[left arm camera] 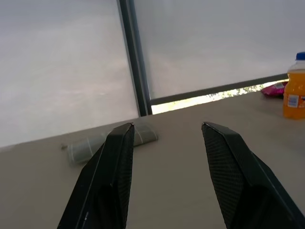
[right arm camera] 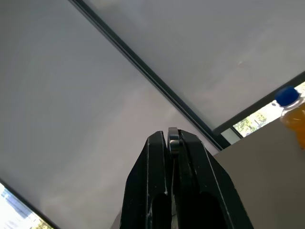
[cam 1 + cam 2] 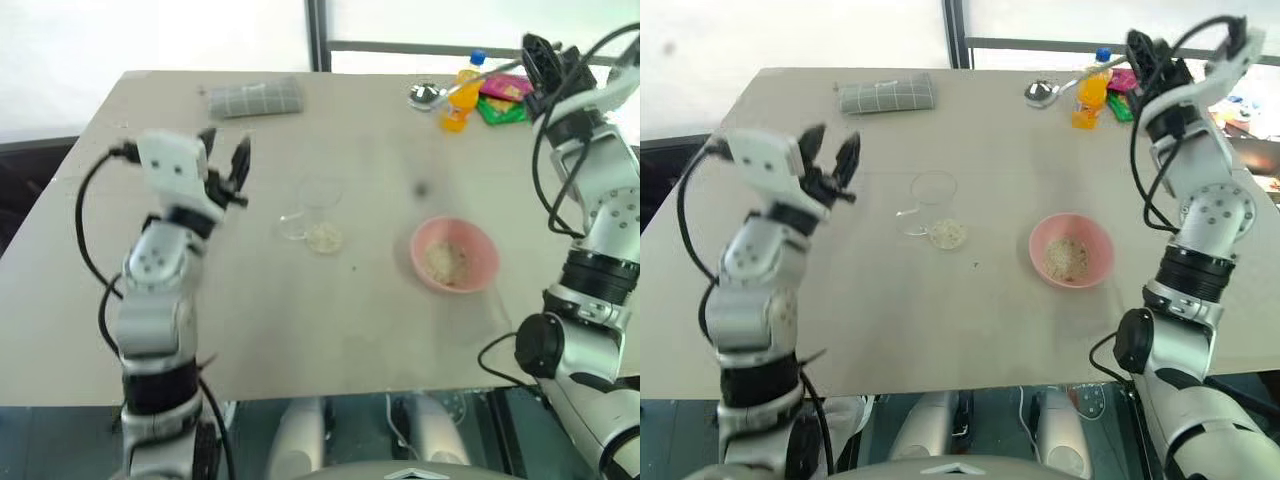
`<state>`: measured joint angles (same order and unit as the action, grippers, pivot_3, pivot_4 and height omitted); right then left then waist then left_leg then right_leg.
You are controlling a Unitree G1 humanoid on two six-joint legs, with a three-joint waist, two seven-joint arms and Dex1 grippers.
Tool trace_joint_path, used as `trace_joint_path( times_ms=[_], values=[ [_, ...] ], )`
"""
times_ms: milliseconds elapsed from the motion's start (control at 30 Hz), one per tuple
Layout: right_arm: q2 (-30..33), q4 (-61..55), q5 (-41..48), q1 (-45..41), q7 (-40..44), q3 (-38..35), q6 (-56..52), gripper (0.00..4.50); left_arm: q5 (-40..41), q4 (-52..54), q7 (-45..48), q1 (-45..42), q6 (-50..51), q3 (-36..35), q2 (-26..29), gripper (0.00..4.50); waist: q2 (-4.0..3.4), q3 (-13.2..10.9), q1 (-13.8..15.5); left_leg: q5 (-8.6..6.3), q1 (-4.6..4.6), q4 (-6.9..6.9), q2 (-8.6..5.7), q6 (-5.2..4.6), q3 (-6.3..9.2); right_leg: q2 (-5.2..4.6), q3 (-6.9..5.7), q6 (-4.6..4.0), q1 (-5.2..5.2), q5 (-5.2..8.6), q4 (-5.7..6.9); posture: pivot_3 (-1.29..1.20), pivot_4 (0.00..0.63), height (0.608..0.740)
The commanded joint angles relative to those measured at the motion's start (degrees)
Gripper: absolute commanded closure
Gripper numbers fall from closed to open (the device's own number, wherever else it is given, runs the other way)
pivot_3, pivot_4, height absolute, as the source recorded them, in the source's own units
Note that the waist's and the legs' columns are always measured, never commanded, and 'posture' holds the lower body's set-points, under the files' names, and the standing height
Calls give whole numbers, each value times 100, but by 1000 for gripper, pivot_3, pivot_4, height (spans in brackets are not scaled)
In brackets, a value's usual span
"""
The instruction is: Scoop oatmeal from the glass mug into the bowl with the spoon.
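We hold the spoon point(image 3: 1055, 90) clamped in our right gripper point(image 3: 1143, 47) above the table's point(image 3: 940, 310) far edge; our left gripper point(image 3: 830, 152) hangs parted, empty

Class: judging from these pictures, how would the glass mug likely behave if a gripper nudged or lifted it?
The glass mug looks small, thin and clear, so it is probably light and would slide or tip under a sideways nudge. Only a little oatmeal lies in it, adding hardly any weight. Smooth glass may slip between black fingers, and a drop onto the table could crack it.
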<state>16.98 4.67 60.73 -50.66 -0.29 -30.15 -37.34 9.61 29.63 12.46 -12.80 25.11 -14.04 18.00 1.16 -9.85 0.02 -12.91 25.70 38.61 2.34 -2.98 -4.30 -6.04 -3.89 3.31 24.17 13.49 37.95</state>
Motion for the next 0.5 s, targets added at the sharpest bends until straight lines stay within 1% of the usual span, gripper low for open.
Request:
trace_joint_path(
  times_ms=[33,100,133,200,300,367,500],
  values=[
    [168,-51,-1,-114,61,-113,168,4500,-193,777,-162,746,-129,207,-138,2194,-1,0,-22,0,-1,0,0,0,0,1,0,-1,0,0,2,0,150,718],
    [238,-9,-12,-141,61,-137,184,4500,-273,896,-236,1273,-246,353,-297,2194,-8,0,-51,-2,-4,0,2,-3,2,4,-2,-7,0,-4,6,0,150,718],
    [266,-6,-15,-148,58,-142,183,4500,-292,891,-223,1442,-300,439,-336,2194,-9,1,-51,-12,-7,0,3,-21,3,5,-1,-8,0,-4,9,0,150,718],
    [306,-5,-31,-151,47,-145,190,4500,-359,830,-93,1639,-436,693,-314,2194,-17,5,-52,-13,-9,2,5,-25,5,8,-3,-10,-2,-5,9,0,150,718],
    [348,-52,-32,-143,13,-135,178,4500,-632,549,51,1740,-767,1053,-178,2194,-22,8,-47,-14,-8,5,3,-27,4,8,0,-11,-3,-6,7,0,150,718],
    [364,-109,-24,-128,-22,-132,159,4500,-765,324,75,1738,-967,1172,-124,2194,-29,11,-54,-14,-8,5,3,-28,3,8,1,-11,-2,-6,6,0,150,718],
    [391,-233,-15,-71,-87,-133,134,4500,-876,-178,3,1539,-1273,1229,-159,2194,-39,12,-57,-14,-7,4,3,-28,2,9,2,-11,-1,-6,5,0,150,718]
  ],
)
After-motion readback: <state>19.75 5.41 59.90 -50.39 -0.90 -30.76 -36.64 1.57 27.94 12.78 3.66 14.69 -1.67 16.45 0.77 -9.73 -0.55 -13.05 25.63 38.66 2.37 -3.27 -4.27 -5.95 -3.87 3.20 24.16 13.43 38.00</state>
